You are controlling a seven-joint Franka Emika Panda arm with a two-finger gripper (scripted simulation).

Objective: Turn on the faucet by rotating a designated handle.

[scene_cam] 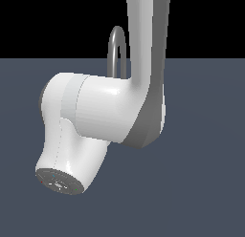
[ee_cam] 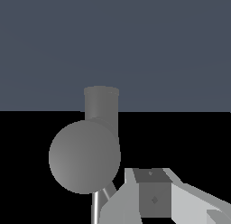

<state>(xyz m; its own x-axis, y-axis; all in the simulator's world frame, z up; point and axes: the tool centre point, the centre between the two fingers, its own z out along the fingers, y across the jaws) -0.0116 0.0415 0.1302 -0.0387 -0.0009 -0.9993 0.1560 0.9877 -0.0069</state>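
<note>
In the exterior view only the top of the faucet's grey gooseneck spout (scene_cam: pixel 117 47) shows above the white robot arm (scene_cam: pixel 103 112). The arm hides the faucet's base, the handle and my gripper. In the wrist view the faucet (ee_cam: pixel 85 156) appears close up as a rounded grey body with a short grey cylinder (ee_cam: pixel 101 103) rising from it and thin grey tubes (ee_cam: pixel 95 208) beside it. I cannot tell which part is the handle. One pale gripper finger (ee_cam: pixel 153 196) sits right beside the faucet body. The other finger is out of view, so I cannot tell how the jaws stand.
A flat dark blue-grey floor (scene_cam: pixel 206 183) spreads around the faucet, with black background behind it. The arm's large white links fill the middle of the exterior view.
</note>
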